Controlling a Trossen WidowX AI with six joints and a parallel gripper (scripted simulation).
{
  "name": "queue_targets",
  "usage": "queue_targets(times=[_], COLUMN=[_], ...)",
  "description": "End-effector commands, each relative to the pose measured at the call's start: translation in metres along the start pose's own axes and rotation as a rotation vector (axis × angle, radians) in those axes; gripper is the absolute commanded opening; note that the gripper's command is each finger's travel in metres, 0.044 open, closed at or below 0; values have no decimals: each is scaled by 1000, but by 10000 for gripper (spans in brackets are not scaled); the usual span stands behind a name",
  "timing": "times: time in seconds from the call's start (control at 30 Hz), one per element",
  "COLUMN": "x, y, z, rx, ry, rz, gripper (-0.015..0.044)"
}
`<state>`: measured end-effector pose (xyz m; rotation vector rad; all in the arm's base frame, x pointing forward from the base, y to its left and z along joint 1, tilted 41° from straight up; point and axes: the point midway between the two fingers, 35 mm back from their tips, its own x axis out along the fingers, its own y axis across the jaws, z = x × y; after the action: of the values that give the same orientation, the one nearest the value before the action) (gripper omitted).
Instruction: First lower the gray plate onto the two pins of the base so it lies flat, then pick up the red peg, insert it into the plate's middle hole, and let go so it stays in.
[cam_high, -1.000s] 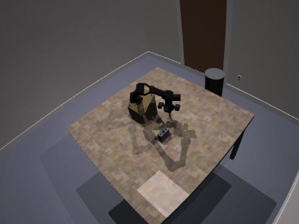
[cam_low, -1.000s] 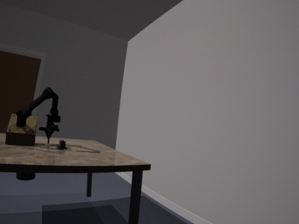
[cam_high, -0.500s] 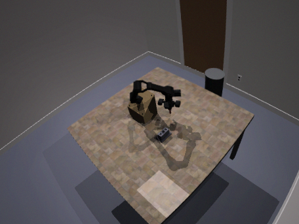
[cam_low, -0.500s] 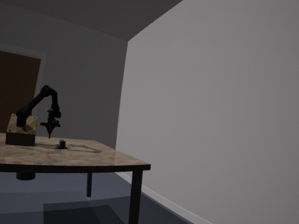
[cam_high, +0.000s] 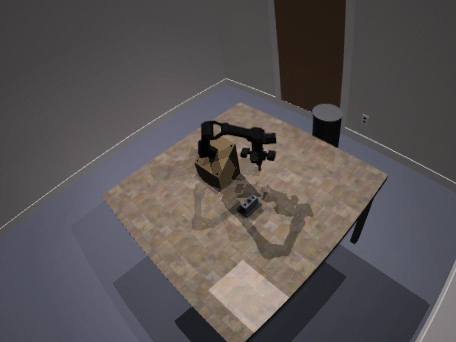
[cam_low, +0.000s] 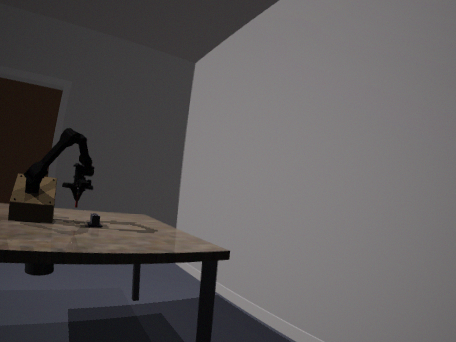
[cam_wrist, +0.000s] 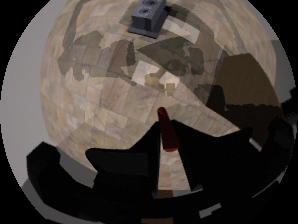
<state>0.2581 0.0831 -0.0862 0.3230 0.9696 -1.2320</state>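
No readable markings; I'm hanging my gripper (cam_wrist: 165, 124) above the table (cam_high: 320, 170), arm bent downward, fingers clamping the red peg (cam_wrist: 166, 131).

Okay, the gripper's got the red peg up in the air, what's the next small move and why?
Probably carry the red peg sideways until it hangs over the gray plate. The gripper is shut on the peg above the table, and the plate on its base sits apart, so the middle hole isn't yet beneath it.
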Motion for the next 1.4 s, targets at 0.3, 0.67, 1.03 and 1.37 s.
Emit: queue_targets(times=[0.3, 0.67, 1.03, 1.37], x=[-2, -3, -4, -5], y=[10, 15, 19, 19], z=[31, 59, 89, 119], rx=[-1, 11, 12, 11], ry=[10, 22, 23, 19], rz=[5, 11, 14, 15], gripper=[0, 0, 0, 0])
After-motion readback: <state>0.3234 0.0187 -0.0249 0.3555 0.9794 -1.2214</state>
